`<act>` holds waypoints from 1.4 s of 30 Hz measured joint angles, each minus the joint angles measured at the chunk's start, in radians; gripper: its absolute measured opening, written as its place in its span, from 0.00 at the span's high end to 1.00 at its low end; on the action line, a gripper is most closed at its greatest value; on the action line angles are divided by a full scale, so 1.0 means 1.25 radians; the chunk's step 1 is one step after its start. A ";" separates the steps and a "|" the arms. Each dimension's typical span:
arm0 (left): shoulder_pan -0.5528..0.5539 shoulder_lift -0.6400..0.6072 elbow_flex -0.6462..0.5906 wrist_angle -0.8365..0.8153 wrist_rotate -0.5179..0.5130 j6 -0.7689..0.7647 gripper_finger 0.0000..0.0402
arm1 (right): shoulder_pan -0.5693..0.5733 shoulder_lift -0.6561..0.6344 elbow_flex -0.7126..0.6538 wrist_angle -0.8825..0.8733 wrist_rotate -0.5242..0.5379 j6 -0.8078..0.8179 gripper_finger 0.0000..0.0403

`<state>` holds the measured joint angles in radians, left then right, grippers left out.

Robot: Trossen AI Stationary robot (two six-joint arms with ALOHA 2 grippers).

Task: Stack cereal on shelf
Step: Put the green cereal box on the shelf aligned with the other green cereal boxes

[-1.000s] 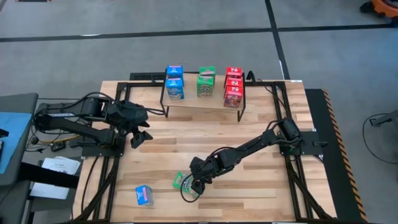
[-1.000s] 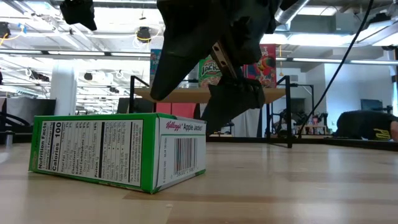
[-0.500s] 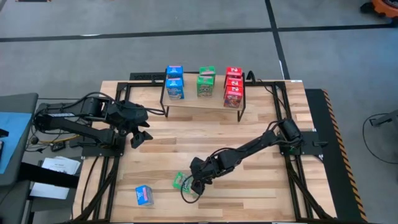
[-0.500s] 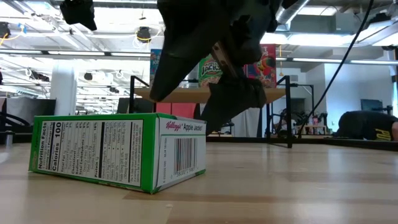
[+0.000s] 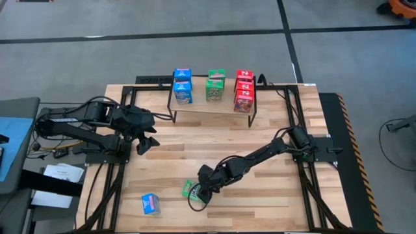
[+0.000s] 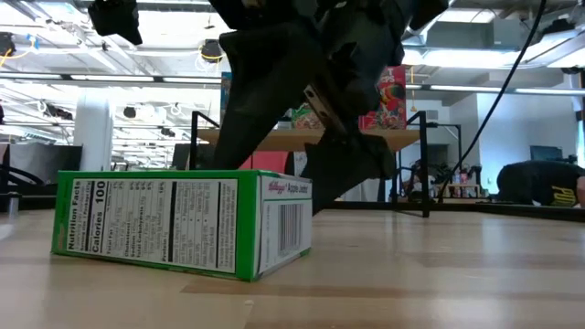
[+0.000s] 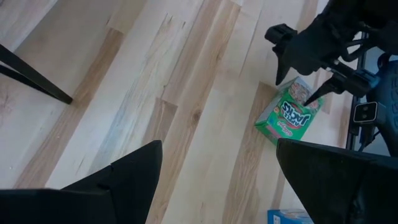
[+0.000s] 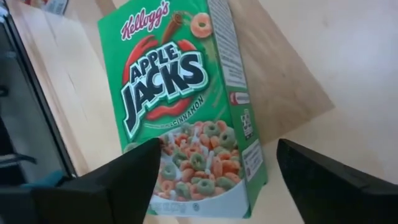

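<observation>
Your right gripper (image 5: pixel 197 194) is spread wide, fingers straddling the green cereal box (image 5: pixel 190 189) lying flat near the table's front edge, not pinching it yet. Your left gripper (image 5: pixel 145 141) hangs open by the left edge. A blue box (image 5: pixel 151 204) lies toward the front-left corner, and the shelf (image 5: pixel 211 106) at the back edge holds the rest.

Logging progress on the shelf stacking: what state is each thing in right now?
Green cereal box: lying flat on the table, front up, between the right gripper's fingers, not lifted.
Blue cereal box: lying on the table, untouched.
Shelf: holds two blue, two green and three red boxes.
Right gripper: open, down over the green box.
Left gripper: open, empty, waiting left of the shelf.
</observation>
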<state>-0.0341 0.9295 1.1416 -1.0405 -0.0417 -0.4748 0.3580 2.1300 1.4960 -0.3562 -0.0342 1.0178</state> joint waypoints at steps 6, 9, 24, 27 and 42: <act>0.000 0.000 0.000 0.000 0.000 0.000 0.24 | -0.001 0.000 0.000 0.001 -0.008 0.039 0.33; 0.000 0.000 0.000 0.000 0.000 0.000 0.24 | -0.006 0.000 0.000 0.001 -0.021 0.044 0.43; 0.000 0.000 0.000 0.000 0.000 0.000 0.24 | -0.016 -0.017 -0.002 -0.003 -0.048 0.044 0.75; 0.000 0.000 0.000 0.000 0.000 0.000 0.24 | -0.017 -0.024 -0.002 -0.002 -0.033 0.044 0.79; 0.000 0.000 0.000 0.000 0.000 0.000 0.24 | -0.018 -0.028 -0.002 0.020 -0.009 0.020 0.98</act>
<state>-0.0342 0.9294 1.1416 -1.0405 -0.0414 -0.4747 0.3359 2.0956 1.4937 -0.3307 -0.0460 1.0422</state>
